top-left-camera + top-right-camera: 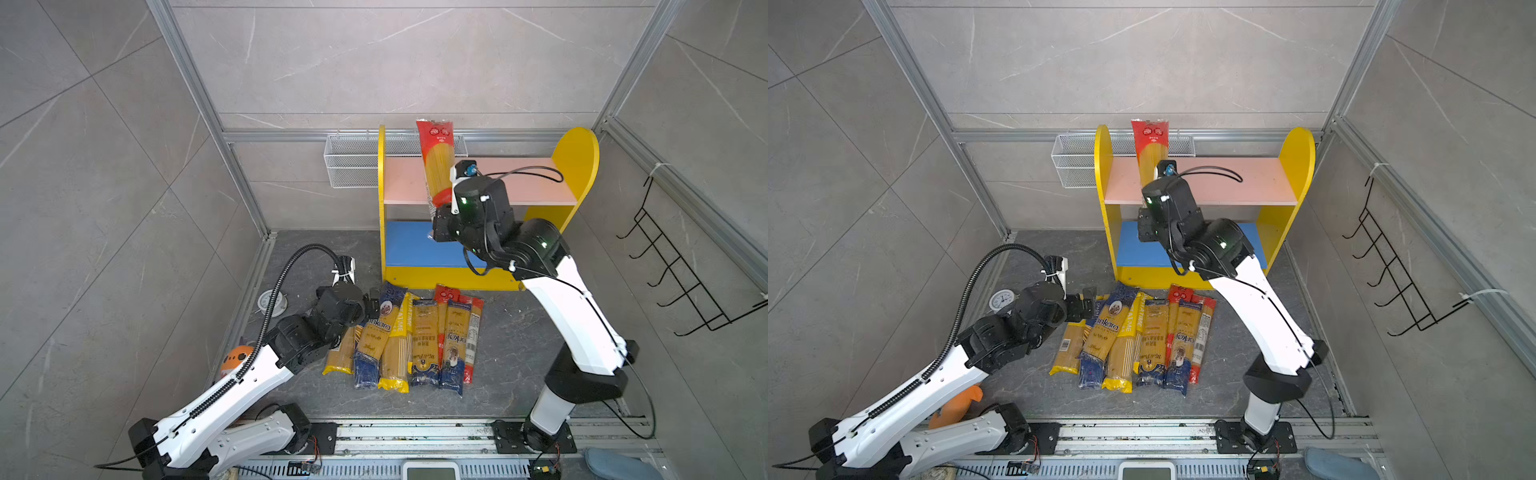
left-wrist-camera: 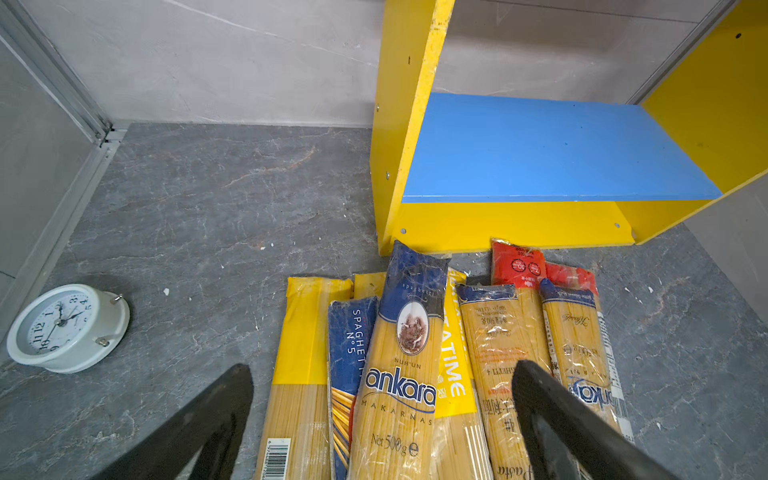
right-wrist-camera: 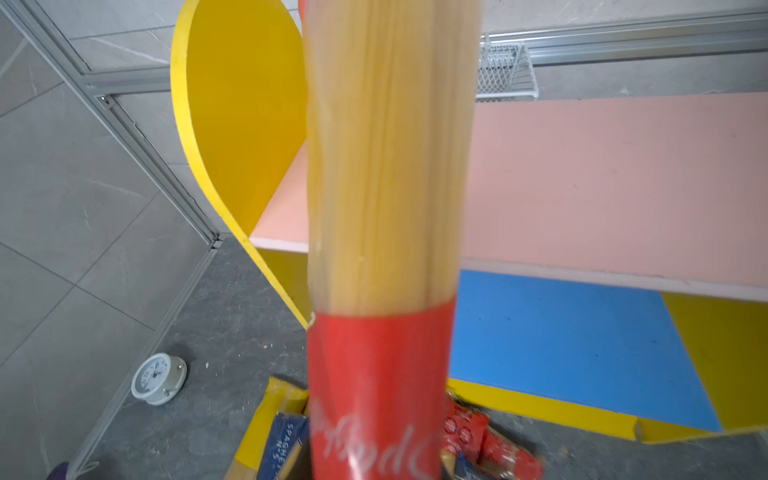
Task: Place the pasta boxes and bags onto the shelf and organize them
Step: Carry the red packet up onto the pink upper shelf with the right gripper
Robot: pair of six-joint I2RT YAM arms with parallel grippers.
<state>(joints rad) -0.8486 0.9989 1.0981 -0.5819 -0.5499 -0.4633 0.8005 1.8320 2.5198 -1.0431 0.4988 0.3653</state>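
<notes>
Right fingers (image 1: 441, 224) clamped on a red-ended pack (image 1: 435, 158); left fingers (image 2: 199, 424) spread wide.
The pack rises from the right fingers, slightly tilted, before the pink board (image 1: 528, 187) of the shelf (image 1: 575, 153). Below and between the left fingers lie the other packs (image 2: 399, 374), side by side on the desk (image 2: 187, 216), just in front of the shelf.

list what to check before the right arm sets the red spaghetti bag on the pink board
1. Grip: right end effector shut on the red spaghetti bag at its lower end: ok.
2. Landing spot: pink board bare: ok.
3. Bag's bottom above the board: cannot tell, the wrist hides it.
4. Snag: black cable loops over the board: not ok.
5. Other arm: left end effector open by the floor packs, apart from the shelf: ok.
</notes>
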